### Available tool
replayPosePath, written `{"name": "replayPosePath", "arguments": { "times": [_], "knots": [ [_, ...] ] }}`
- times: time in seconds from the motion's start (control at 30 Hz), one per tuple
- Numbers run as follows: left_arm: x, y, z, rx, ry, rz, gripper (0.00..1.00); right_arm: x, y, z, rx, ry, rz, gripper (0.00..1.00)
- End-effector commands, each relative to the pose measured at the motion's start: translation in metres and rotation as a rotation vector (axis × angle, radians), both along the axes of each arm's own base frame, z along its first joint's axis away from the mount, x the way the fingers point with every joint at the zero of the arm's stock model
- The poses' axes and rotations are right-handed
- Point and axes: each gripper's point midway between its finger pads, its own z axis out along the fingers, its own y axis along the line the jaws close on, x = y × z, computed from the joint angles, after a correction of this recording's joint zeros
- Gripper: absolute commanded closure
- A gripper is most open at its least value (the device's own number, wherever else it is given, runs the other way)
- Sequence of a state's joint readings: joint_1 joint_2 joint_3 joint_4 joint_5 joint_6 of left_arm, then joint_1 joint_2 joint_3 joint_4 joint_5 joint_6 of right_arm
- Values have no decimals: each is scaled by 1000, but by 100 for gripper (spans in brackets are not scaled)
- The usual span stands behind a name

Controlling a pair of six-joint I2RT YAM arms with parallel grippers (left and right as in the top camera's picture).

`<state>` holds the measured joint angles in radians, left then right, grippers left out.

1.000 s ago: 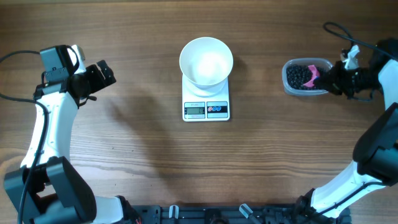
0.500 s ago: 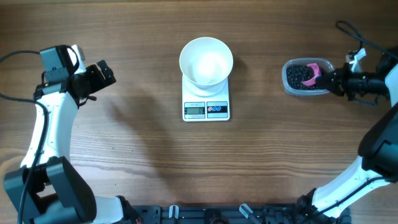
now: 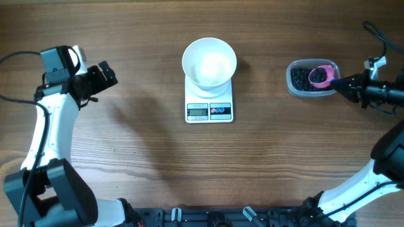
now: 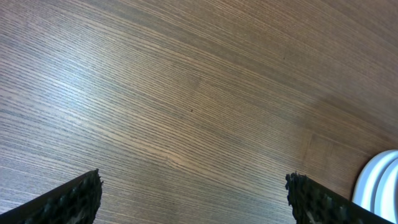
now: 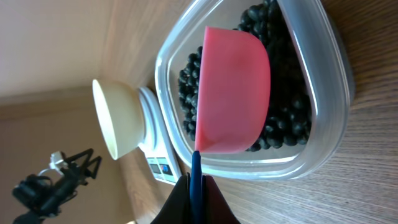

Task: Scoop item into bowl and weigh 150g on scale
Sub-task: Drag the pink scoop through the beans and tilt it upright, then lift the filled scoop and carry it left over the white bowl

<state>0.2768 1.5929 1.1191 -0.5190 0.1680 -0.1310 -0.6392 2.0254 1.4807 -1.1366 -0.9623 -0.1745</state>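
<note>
Right wrist view, nearest first: the right claw (image 5: 196,186) is pinched fully closed on the thin blue handle (image 5: 196,163) of a pink scoop (image 5: 233,93). The cup of the scoop sits just ahead of the fingertips, inside the clear tub (image 5: 336,74) and down among the black beads (image 5: 286,106). The cup's smooth outer wall faces this camera, so how much it has gathered cannot be told from here; from overhead its mouth looks dark, which suggests some beads are in it. Handle and cup lie on one line running straight out from the claw. That line points on past the tub's far rim toward the white bowl (image 5: 117,118), which stands on the scale (image 5: 158,158) well apart from the tub. The next move hangs on this relation: the bowl lies to the robot's left of the tub, roughly along the scoop's long axis. I judge the load must be lifted clear of the rim, kept level, and carried that way before tipping. Overhead the bowl looks empty, and the scale's display is too small to read. Farthest off, the left claw (image 3: 101,74) hangs spread wide over bare surface (image 3: 145,145) on the far side of the bowl, holding nothing. The right claw is plainly the one placed to do the scooping.
</note>
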Motion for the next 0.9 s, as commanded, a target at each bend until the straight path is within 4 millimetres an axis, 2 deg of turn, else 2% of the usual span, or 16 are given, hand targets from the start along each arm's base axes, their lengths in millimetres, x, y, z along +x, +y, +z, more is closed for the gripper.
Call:
{"name": "replayPosePath", "arguments": {
  "times": [0.0, 0.23, 0.63, 0.73, 0.87],
  "knots": [
    [0, 2, 9, 25, -24, -14, 0, 3, -1, 11, 82, -72, -17, 96],
    [0, 2, 9, 25, -24, -14, 0, 7, -4, 26, 160, -130, -53, 96],
    [0, 2, 9, 25, -24, -14, 0, 18, 3, 64, 339, -272, -79, 96],
    [0, 2, 9, 25, -24, -14, 0, 21, 11, 64, 340, -275, -57, 96],
    [0, 2, 9, 25, -24, -14, 0, 32, 43, 75, 386, -324, 23, 96]
  ]
}}
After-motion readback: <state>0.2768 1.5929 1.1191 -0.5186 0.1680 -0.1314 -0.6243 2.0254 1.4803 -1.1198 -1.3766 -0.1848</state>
